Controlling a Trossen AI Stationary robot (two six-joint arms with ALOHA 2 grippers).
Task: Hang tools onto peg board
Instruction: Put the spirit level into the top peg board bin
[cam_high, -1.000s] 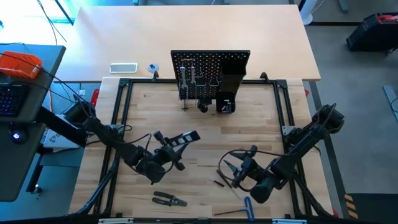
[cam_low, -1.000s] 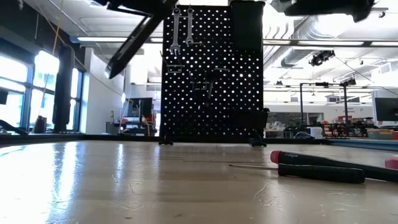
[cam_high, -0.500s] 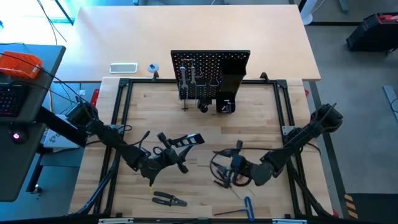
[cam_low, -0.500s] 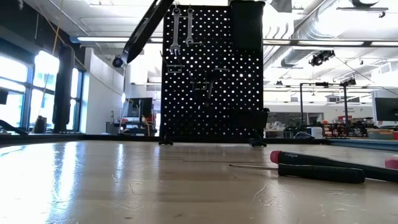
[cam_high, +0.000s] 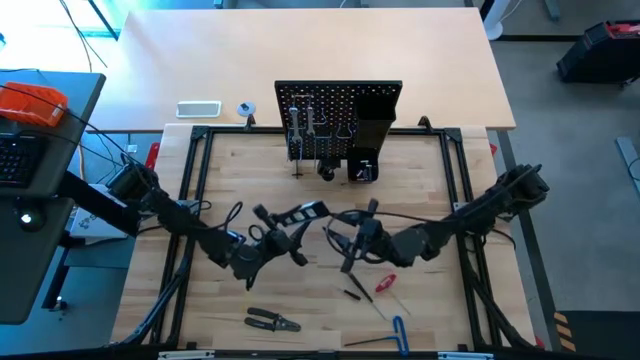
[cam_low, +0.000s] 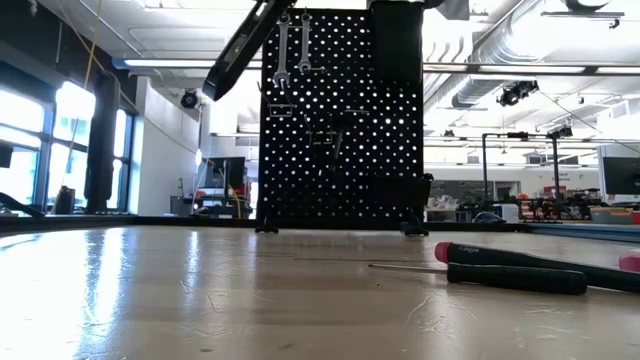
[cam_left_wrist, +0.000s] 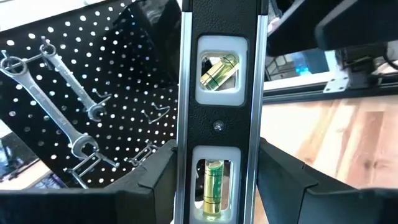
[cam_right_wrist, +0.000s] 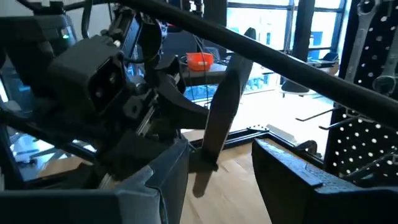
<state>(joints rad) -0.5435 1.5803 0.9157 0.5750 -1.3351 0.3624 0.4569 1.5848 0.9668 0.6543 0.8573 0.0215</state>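
- The left gripper (cam_high: 283, 232) hangs over the middle of the wooden table (cam_high: 420, 190), its two fingers (cam_left_wrist: 146, 186) clamped on the sides of the dark level (cam_left_wrist: 217, 112). The level sticks out from the claw toward the right gripper; its green vials show plainly in the wrist view.
- Ahead of that claw, at the far edge of the table, the peg board (cam_high: 338, 120) stands upright. Two silver wrenches (cam_left_wrist: 62, 99) hang on its hooks, near its upper left corner as seen from the low view.
- Behind the left claw, near the front edge of the table, black-handled pliers (cam_high: 272, 320) lie flat.
- The right gripper (cam_high: 352, 243) sits just beside the left one, to its right, fingers (cam_right_wrist: 155, 180) spread apart with nothing between them. The level's far end is in front of it, not touched as far as I can see.
- Just behind the right claw lies a red-handled screwdriver (cam_high: 385, 283), with a small dark bit (cam_high: 353, 294) beside it.
- Farther back, near the front edge, a blue-handled hex key (cam_high: 399, 331) lies on the wood.
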